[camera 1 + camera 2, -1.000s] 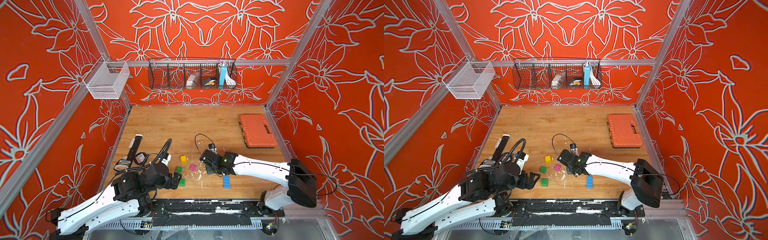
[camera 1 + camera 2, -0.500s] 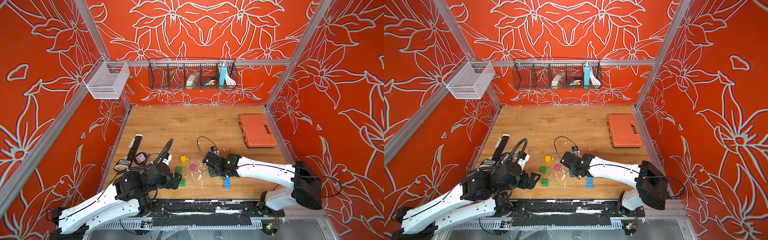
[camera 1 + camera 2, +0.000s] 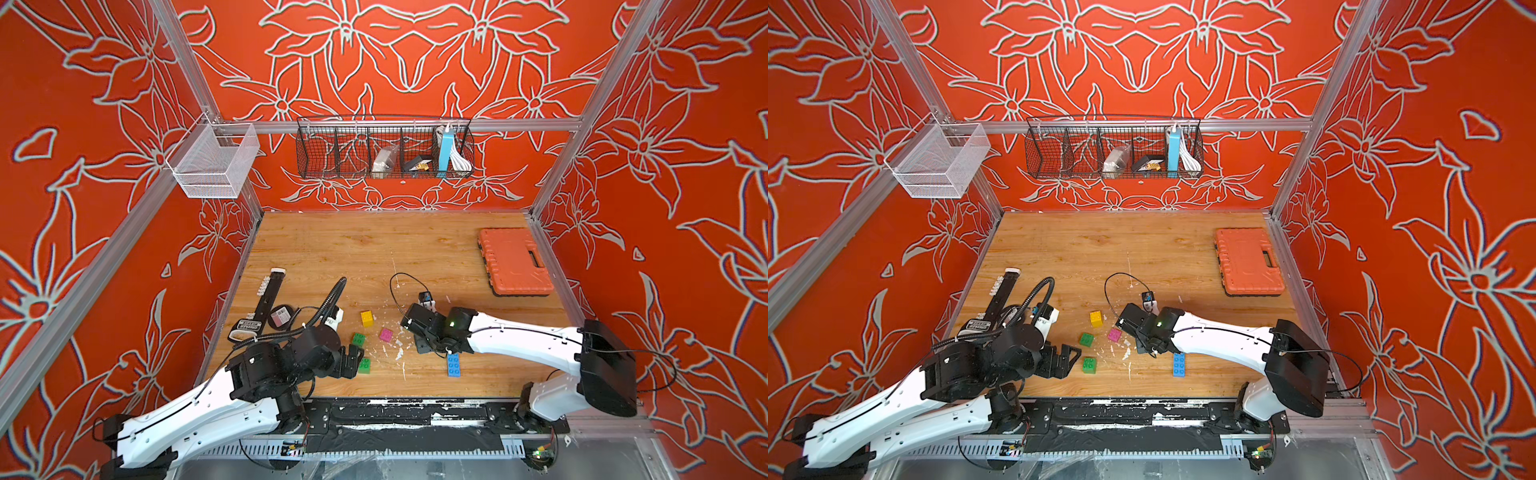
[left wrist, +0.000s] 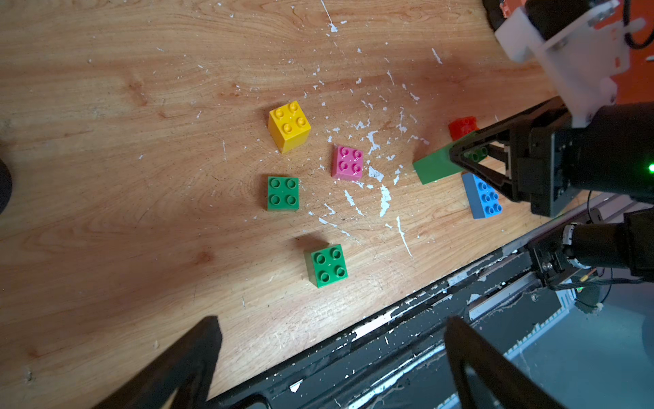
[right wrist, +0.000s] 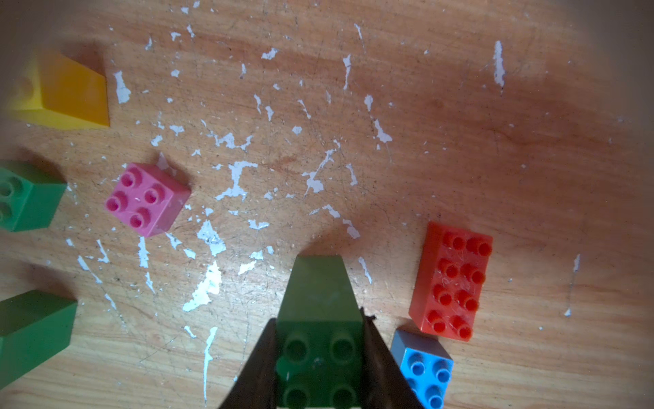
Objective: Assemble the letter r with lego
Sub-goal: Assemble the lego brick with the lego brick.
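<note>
My right gripper (image 5: 318,357) is shut on a tall green lego piece (image 5: 318,301), studs toward the camera, its far end close to the wood. Beside it lie a red 2x4 brick (image 5: 451,279) and a blue brick (image 5: 423,368). In both top views the right gripper (image 3: 428,345) hides the red brick; the blue brick (image 3: 454,365) shows. A yellow cube (image 4: 289,125), a pink cube (image 4: 348,163) and two green cubes (image 4: 283,193) (image 4: 326,265) lie loose. My left gripper (image 4: 332,333) is open and holds nothing, over the table's front edge next to the nearer green cube (image 3: 365,365).
An orange ribbed case (image 3: 514,262) lies at the back right. A black bar tool (image 3: 266,297) and a round black disc (image 3: 282,318) lie at the left edge. A black rail (image 4: 407,329) runs along the front. Wire baskets (image 3: 384,147) hang on the back wall.
My right gripper, with the green piece, has drifted slightly right and toward the front edge. The left arm has barely moved.
</note>
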`<state>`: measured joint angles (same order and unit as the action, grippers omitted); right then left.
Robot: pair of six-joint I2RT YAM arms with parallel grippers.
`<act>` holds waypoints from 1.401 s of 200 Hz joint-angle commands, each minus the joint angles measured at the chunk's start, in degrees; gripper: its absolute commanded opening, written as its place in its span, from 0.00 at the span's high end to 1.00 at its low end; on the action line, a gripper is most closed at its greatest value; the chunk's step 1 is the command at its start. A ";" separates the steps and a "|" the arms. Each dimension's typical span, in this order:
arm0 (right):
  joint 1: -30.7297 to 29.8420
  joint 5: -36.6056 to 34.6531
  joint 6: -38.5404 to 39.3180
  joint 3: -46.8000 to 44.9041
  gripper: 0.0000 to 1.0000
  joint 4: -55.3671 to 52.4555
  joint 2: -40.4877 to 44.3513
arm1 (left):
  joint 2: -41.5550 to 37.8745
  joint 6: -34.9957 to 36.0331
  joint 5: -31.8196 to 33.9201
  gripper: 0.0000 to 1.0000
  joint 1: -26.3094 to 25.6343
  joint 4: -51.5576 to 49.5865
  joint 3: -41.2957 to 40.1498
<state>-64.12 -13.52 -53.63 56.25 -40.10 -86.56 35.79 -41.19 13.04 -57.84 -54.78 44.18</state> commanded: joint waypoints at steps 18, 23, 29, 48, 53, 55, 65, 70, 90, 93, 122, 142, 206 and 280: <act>-0.28 5.42 0.08 -2.68 1.00 -4.61 -6.15 | 0.85 -0.21 1.02 0.01 -0.52 -1.06 0.45; -0.28 5.08 0.68 -2.02 1.00 -4.78 -5.70 | 0.86 -0.21 1.02 0.01 -0.52 -1.16 0.46; -0.22 4.33 1.59 -1.26 1.00 -5.22 -5.20 | 0.84 -0.21 1.02 0.01 -0.56 -1.33 0.55; 1.64 2.84 6.41 3.31 1.00 -8.26 -4.34 | -0.11 -0.47 1.20 0.01 -0.52 -1.83 0.95; 2.48 2.75 7.94 4.74 1.00 -9.31 -4.38 | -0.61 -0.56 1.29 0.01 -0.52 -1.92 0.97; 2.85 2.65 8.59 5.36 1.00 -9.59 -4.37 | -0.74 -0.56 1.29 0.01 -0.52 -1.91 0.96; 4.64 2.24 11.74 7.91 1.00 -10.60 -4.56 | -1.73 -0.69 1.44 0.01 -0.52 -2.01 0.90; 5.59 2.10 13.26 9.07 1.00 -10.85 -4.66 | -2.22 -0.73 1.60 0.01 -0.58 -2.01 0.90; 9.50 2.66 18.24 12.29 1.00 -9.96 -5.71 | -3.73 -0.99 2.08 0.01 -0.58 -2.14 0.73; 10.03 2.81 18.91 12.64 1.00 -9.64 -5.86 | -3.91 -1.00 2.15 0.01 -0.52 -2.24 0.73; 13.45 5.03 24.01 14.91 1.00 -6.06 -8.37 | -3.81 -1.03 1.82 0.01 -0.52 -2.38 0.96; 13.93 5.69 25.51 15.65 1.00 -3.67 -9.85 | -3.08 -0.87 1.51 0.01 -0.54 -2.43 1.08; 14.17 6.40 24.46 11.44 1.00 3.19 -10.18 | -3.04 -0.82 1.73 0.01 -0.52 -2.36 0.97; 14.20 6.01 23.40 8.19 0.71 3.76 -6.73 | -2.65 -0.91 1.90 0.01 -0.52 -2.34 0.90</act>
<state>-50.15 -7.44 -29.56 65.49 -34.33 -94.37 33.01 -41.58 13.89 -58.08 -56.49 44.21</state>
